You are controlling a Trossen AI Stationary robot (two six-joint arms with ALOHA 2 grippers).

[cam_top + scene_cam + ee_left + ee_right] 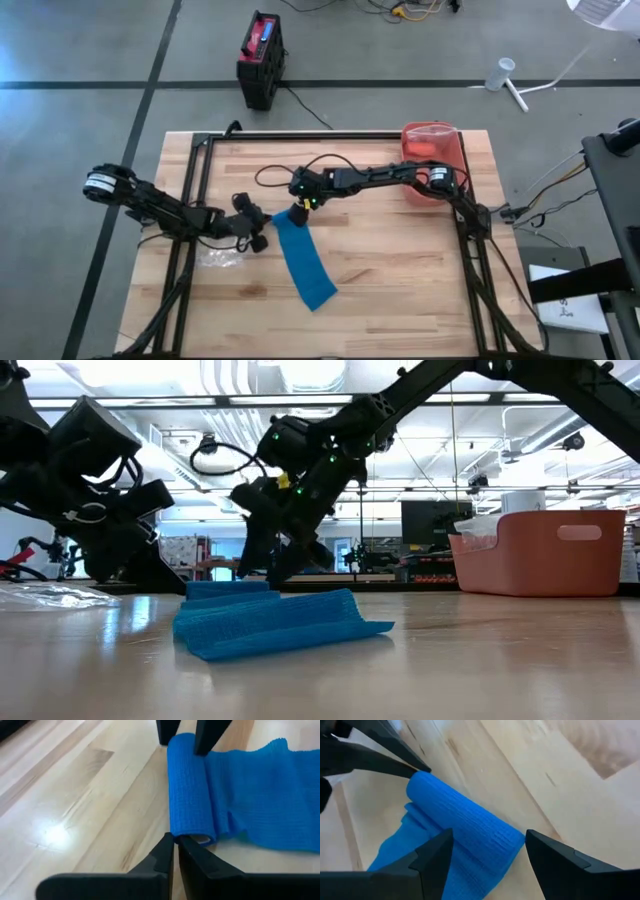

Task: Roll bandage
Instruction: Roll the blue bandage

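Wooden table (400,270) — grey floor (80,60).

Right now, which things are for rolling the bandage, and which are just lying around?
For the job: blue bandage, partly rolled; left gripper, shut at one roll end; right gripper, part shut around the other.

Just lying around: pink bin, clear plastic wrapper.

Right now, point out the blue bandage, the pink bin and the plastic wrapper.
blue bandage (305,262): high view, middle of the unrolled strip.
pink bin (545,555): low view, front wall.
plastic wrapper (218,258): high view, centre of the clear crumpled sheet.
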